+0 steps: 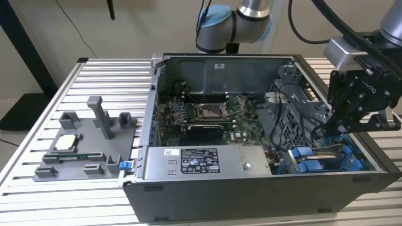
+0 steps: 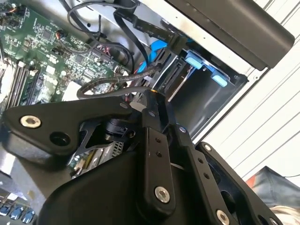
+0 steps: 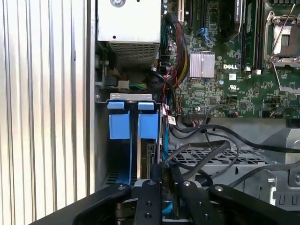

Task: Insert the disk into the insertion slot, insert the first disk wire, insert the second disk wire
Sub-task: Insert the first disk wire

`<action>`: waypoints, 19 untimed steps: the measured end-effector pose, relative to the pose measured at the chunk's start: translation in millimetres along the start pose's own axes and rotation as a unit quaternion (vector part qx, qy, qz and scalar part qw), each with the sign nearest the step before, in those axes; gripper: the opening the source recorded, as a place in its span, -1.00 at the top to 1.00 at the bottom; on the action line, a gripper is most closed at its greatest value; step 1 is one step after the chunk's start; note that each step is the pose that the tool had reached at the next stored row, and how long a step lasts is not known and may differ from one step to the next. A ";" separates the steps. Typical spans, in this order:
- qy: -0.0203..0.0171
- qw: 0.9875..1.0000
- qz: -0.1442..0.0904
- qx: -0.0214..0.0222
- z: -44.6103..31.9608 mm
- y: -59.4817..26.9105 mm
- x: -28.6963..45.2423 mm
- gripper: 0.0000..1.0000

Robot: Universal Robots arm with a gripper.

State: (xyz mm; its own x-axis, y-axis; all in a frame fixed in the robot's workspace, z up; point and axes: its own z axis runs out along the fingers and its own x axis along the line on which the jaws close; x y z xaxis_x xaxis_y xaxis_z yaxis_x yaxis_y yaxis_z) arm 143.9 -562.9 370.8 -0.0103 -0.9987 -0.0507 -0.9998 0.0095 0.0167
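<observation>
Exterior view: a dark grey open computer case (image 1: pixel 251 197) lay on its side on a silver ribbed aluminium table (image 1: pixel 25 197). A plain beige wall (image 1: pixel 144 28) rose behind the case, and a black slanted stand post (image 1: pixel 30 52) stood off to the exterior view's left of it. Just beside the case on that same side, a grey plastic fixture plate (image 1: pixel 88 146) bore a square silver processor chip (image 1: pixel 66 141) and a green memory stick (image 1: pixel 72 157).

Inside the case, a green motherboard (image 1: pixel 201 113) took up the middle. A grey labelled power-supply box (image 1: pixel 207 162) lay along the near wall.

The insertion slot (image 1: pixel 353 162), a bay with bright blue plastic rails in a grey metal cage, was in the case's near corner on the exterior view's right. The flat silver-grey disk (image 1: pixel 326 151) seemed to sit in it, with only a narrow strip showing between the blue parts.

The black robot gripper (image 1: pixel 332 131) hung just above that slot, among black cables (image 3: pixel 215 146). The claw was clenched.
</observation>
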 end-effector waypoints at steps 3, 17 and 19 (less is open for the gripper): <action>0.000 1.000 0.000 0.000 1.4 -1.4 0.8 1.00; 0.002 1.000 -0.001 0.000 9.0 -12.3 3.3 1.00; 0.002 1.000 -0.001 0.000 9.0 -12.4 3.3 1.00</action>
State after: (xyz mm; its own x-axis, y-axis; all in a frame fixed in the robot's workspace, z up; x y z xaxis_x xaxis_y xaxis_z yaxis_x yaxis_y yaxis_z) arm 156.1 -565.8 361.4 -0.0082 -0.9988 -0.0474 -0.9998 0.0075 0.0166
